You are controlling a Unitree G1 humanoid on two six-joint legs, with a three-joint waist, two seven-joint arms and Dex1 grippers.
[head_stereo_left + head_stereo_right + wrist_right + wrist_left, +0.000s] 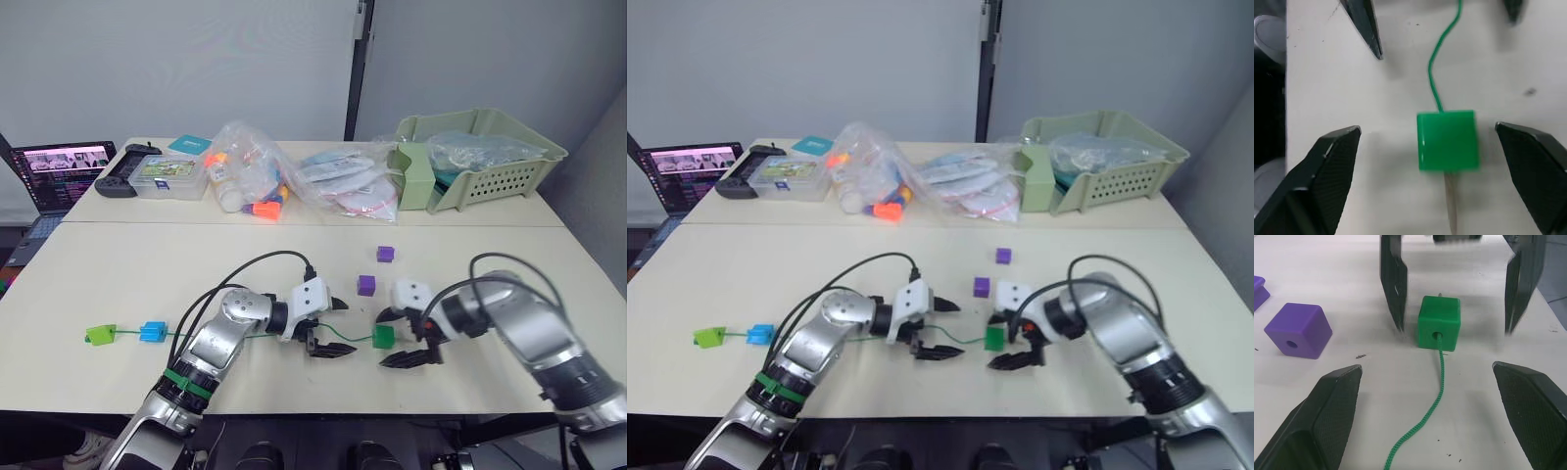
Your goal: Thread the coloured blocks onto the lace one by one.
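the left pincer is sitting low at the centre of the frame with its jaws spread wide and holding nothing, and the right pincer is facing it from the right, also gaping wide and empty. between them, on the desk, the dark green block is lying with the lace running into its hole. the lace is trailing off to the left edge of the frame, where the blue block and the lime green block are already sitting on it, near each other.

so, as i am judging it, two blocks are threaded, a third is halfway through, and the nearer purple block and the farther purple block are waiting loose above the pincers, apart from the lace. what seems left is pulling the tip clear of the green block, sliding it along, then doing both purple ones.

the right wrist view is showing what the head views are not making clear: the grey tip is poking out of the far face of the green block, so the lace is right through it. the left wrist view is showing the entry side instead, with the green cord disappearing into the hole, and the hole in the nearer purple block off to the left.
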